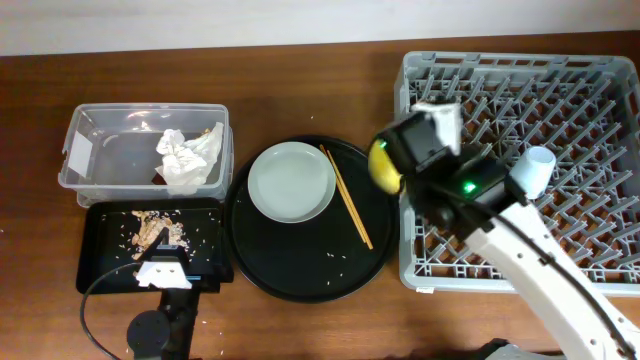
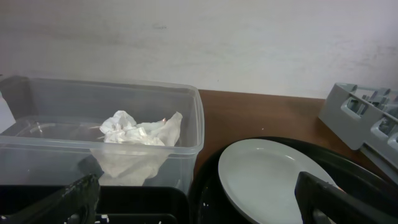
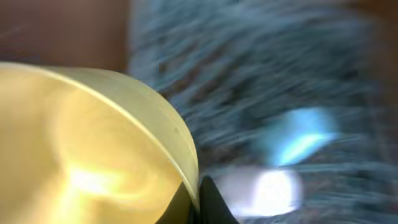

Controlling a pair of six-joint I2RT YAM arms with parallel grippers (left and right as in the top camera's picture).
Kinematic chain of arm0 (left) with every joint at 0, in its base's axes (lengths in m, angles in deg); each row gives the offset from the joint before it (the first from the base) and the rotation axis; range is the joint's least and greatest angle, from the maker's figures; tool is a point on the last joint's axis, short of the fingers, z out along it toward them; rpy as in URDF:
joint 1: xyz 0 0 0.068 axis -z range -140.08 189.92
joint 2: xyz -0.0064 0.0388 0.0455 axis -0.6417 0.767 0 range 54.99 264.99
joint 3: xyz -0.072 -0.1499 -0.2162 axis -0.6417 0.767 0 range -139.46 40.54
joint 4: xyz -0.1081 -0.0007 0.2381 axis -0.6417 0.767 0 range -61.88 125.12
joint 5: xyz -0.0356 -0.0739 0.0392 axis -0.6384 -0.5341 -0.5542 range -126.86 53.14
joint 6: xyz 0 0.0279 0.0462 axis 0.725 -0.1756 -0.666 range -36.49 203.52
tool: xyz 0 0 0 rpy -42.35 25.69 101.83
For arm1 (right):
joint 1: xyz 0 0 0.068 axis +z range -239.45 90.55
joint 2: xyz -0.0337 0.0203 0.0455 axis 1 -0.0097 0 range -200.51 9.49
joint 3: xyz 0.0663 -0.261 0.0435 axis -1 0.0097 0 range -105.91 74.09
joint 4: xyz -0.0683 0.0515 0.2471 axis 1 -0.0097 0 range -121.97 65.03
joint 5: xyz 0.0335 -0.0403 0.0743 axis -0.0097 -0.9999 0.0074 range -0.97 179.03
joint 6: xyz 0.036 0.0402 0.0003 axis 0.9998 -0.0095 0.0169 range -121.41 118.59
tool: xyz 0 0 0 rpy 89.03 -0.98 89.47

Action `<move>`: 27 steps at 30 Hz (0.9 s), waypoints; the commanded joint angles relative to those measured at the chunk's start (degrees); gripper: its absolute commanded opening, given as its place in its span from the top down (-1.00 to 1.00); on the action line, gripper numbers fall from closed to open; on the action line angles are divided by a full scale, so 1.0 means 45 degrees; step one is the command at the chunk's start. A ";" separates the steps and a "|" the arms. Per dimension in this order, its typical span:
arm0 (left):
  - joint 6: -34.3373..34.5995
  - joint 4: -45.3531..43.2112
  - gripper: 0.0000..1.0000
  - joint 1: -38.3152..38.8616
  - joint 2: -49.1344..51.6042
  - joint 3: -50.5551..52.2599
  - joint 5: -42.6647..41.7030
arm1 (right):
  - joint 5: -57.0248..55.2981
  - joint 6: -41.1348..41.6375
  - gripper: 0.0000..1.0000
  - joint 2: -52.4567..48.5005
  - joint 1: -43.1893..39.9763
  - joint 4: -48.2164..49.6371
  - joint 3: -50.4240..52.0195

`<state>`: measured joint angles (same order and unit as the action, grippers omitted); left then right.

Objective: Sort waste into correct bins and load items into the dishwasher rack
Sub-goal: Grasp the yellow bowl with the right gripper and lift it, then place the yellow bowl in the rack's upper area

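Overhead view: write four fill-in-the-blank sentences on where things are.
The crumpled napkin lies inside the clear ____.
The right hand grips a ____ bowl.
The grey plate rests on the round black tray beside the ____.
The light blue cup sits in the grey ____.
Missing: tub; yellow; chopsticks; rack.

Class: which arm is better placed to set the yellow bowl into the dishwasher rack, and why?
Right. The right gripper holds the yellow bowl at the dishwasher rack left edge; the left gripper is open, far off over the shallow black tray.
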<state>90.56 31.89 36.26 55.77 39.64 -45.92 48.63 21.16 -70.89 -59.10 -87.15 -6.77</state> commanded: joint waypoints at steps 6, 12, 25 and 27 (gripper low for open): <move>-0.0204 -0.0010 -0.98 0.0053 -0.0083 0.0083 -0.0039 | -0.7441 -0.0811 0.92 -0.2259 -0.2871 0.2934 -0.0151; -0.0204 -0.0010 -0.98 0.0053 -0.0083 0.0087 -0.0039 | -0.8174 -0.5260 0.92 -0.5445 -0.3759 0.6159 -0.0151; -0.0204 -0.0010 -0.98 0.0053 -0.0083 0.0083 -0.0039 | -0.7553 -0.4857 -0.36 -0.6120 -0.0238 0.3696 -0.0248; -0.0204 -0.0010 -0.98 0.0053 -0.0083 0.0087 -0.0039 | -0.6110 -0.4857 -0.45 -0.5518 0.0267 0.3254 -0.0476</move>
<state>90.56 31.86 36.26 55.73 39.64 -45.92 14.62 -2.58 -101.62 -60.96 -70.71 -7.03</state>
